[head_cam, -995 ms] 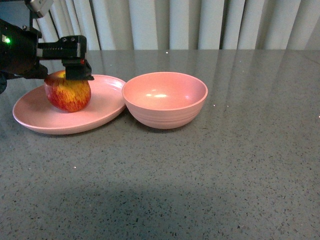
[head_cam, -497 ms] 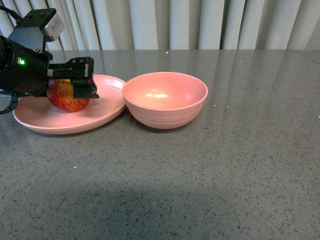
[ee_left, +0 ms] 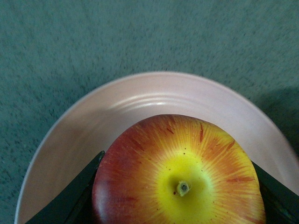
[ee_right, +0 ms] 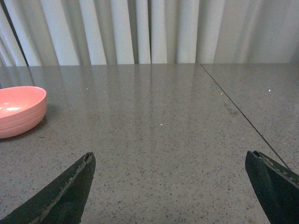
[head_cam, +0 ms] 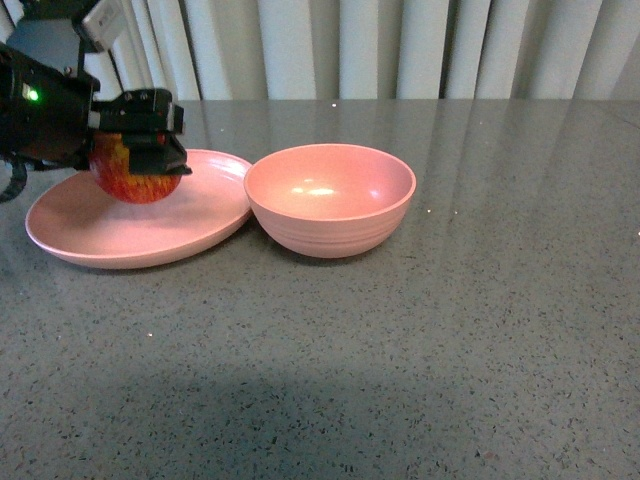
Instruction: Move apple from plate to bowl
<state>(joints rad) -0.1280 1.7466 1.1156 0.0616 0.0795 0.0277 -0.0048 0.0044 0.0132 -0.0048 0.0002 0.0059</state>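
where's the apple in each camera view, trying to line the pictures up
Front view: the apple is at far left, gripped by the left gripper over the plate.
Left wrist view: it fills the near middle, stem dimple facing the camera, between two dark fingers.
Right wrist view: not in it.
Shared landmark: the plate links front and left wrist views; the bowl links front and right wrist.

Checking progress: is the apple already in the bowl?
No, the bowl is empty; the left gripper holds the apple over the plate.

Indoor tabletop setup, speckled grey stone-look counter (head_cam: 480, 330), pale pleated curtains (head_cam: 400, 45) behind, room type unclear
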